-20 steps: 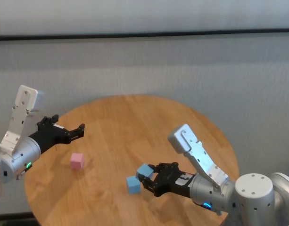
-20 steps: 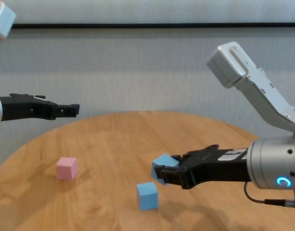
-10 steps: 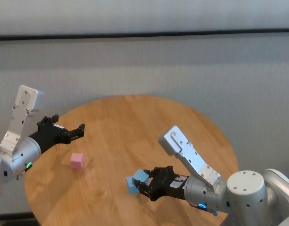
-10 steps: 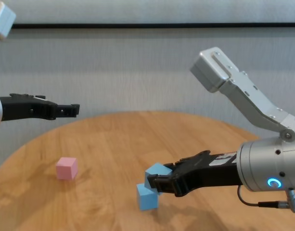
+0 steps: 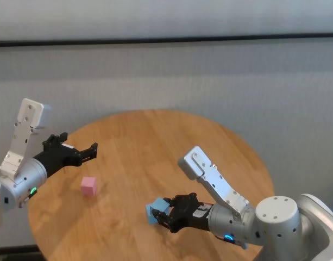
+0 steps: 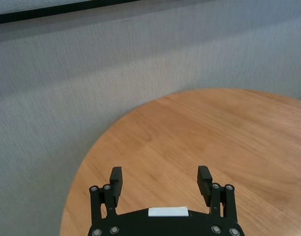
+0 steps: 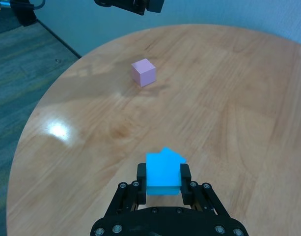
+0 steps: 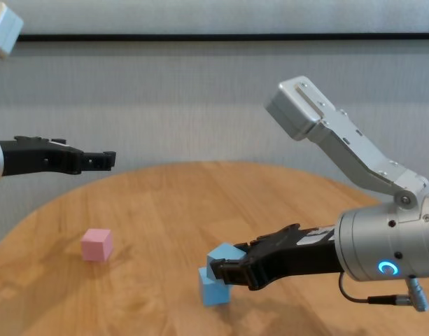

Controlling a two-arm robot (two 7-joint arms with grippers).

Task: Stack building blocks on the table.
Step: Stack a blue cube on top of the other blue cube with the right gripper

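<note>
1. Blue block (image 8: 223, 257) sits clamped between the fingers of the right hand (image 8: 227, 269), tilted, its lower corner touching or just above the second blue block (image 8: 213, 289).
2. That second blue block rests on the worktop (image 5: 155, 147) toward the middle.
3. Off toward the left edge lies the pink block (image 5: 88, 186), well apart from the blue pair.
4. Above that left edge hangs the left hand (image 5: 79, 153), fingers spread wide, holding nothing.
</note>
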